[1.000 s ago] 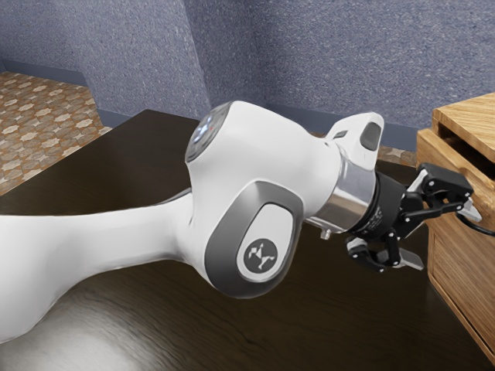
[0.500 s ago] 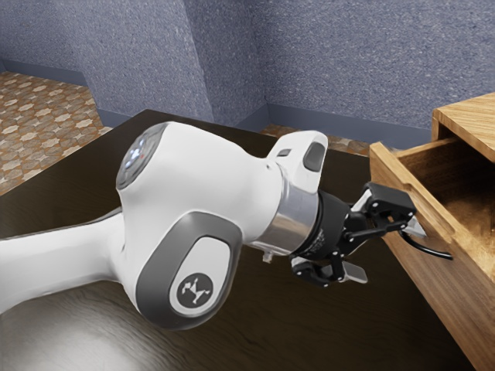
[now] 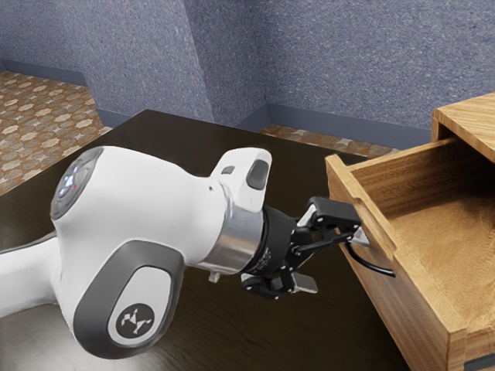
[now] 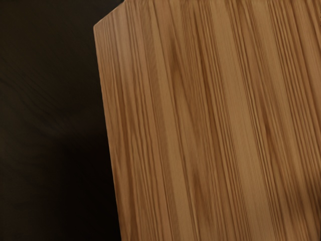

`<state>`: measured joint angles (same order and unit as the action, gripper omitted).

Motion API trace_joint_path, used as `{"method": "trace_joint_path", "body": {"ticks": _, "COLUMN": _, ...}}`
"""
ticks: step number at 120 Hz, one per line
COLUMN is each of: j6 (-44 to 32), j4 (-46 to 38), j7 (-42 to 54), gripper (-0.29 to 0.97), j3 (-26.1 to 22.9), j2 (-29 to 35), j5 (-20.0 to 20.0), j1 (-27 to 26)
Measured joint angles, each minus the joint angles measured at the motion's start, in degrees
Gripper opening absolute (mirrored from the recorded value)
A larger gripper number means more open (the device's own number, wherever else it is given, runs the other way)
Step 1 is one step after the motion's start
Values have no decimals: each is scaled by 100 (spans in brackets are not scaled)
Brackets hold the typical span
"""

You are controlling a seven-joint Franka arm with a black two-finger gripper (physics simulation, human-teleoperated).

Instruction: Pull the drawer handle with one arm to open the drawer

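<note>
Black drawer handle (image 3: 377,265) just beside hand (image 3: 334,263)

No words or numbers can be read. The one mark is a white angular emblem (image 3: 135,323) on the grey round cap (image 3: 160,272) of the arm's (image 3: 147,205) near joint.

blue-grey walls (image 3: 371,54), patterned floor (image 3: 39,116)
</note>
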<state>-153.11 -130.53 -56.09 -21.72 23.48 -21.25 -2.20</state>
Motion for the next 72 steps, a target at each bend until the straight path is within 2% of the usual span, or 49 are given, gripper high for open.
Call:
{"method": "trace_joint_path", "body": {"ticks": 33, "j6": 15, "j4": -742, "j7": -76, "gripper": 67, "j3": 115, "j2": 835, "j5": -74, "j1": 11}}
{"method": "trace_joint_path", "body": {"ticks": 42, "j6": 64, "j4": -998, "j7": -99, "gripper": 67, "j3": 149, "j2": 1212, "j5": -116, "j1": 14}}
{"method": "trace_joint_path", "body": {"ticks": 47, "j6": 149, "j4": -1156, "j7": -108, "gripper": 67, "j3": 286, "j2": 1512, "j5": 11, "j1": -64}}
{"method": "trace_joint_path", "body": {"ticks": 61, "j6": 810, "j4": -1272, "j7": -113, "gripper": 68, "j3": 805, "j2": 2918, "j5": -71, "j1": -160}}
{"method": "trace_joint_path", "body": {"ticks": 66, "j6": 1122, "j4": -1158, "j7": -122, "gripper": 68, "j3": 888, "j2": 3114, "j5": -76, "j1": -175}}
{"method": "trace_joint_path", "body": {"ticks": 72, "j6": 1729, "j4": -601, "j7": -134, "gripper": 68, "j3": 1102, "j2": 2901, "j5": 145, "j1": -134}}
